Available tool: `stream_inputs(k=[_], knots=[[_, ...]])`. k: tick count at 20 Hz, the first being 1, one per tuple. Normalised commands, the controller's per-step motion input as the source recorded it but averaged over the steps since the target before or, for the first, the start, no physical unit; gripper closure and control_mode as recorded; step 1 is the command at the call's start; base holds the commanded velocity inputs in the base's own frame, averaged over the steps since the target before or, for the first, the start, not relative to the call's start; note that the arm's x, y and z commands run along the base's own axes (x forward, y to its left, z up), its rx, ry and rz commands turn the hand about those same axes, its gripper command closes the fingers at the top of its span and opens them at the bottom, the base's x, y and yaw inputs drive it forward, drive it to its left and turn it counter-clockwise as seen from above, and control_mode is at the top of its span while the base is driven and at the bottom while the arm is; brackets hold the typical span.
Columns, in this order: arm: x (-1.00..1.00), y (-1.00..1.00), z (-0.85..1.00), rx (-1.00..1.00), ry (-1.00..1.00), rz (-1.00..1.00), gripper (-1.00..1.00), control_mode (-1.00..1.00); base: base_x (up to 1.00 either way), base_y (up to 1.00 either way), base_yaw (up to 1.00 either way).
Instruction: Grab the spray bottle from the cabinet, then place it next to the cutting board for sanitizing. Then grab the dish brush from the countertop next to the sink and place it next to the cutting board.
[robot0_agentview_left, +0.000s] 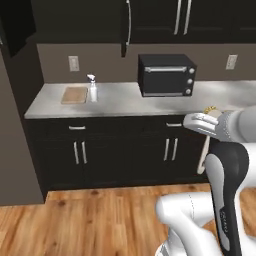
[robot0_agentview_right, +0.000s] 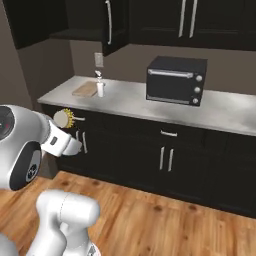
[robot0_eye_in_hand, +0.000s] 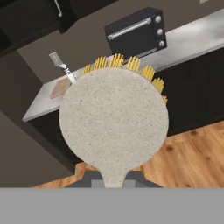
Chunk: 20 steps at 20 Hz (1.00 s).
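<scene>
— Fingers (robot0_eye_in_hand: 114, 183) clenched on what?
— On the dish brush (robot0_eye_in_hand: 113, 124), gripped at its narrow neck; the round, speckled cream head with yellow bristles around its rim stands straight up ahead of them.
— And the arm?
— Held out level above the wood floor (robot0_agentview_left: 90, 220), short of the bench (robot0_agentview_left: 125, 102).
— Other items?
— Spray bottle (robot0_agentview_left: 92, 89), small and white, stands upright just beside the flat wooden cutting board (robot0_agentview_left: 74, 95) on the marbled bench, left of a black toaster oven (robot0_agentview_left: 166, 75).
</scene>
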Motion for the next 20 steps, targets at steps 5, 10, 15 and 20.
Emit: stream_inputs(k=[5,10,15,20], knots=[[0.00,0.00,0.00,0.00,0.00,0.00,1.00,1.00,1.00,0.96,0.00],[0.00,0.00,0.00,0.00,0.00,0.00,1.00,1.00,1.00,1.00,0.00],[0.00,0.00,0.00,0.00,0.00,0.00,1.00,1.00,1.00,0.94,0.00],[0.00,0.00,0.00,0.00,0.00,0.00,1.00,1.00,1.00,0.45,-0.01]])
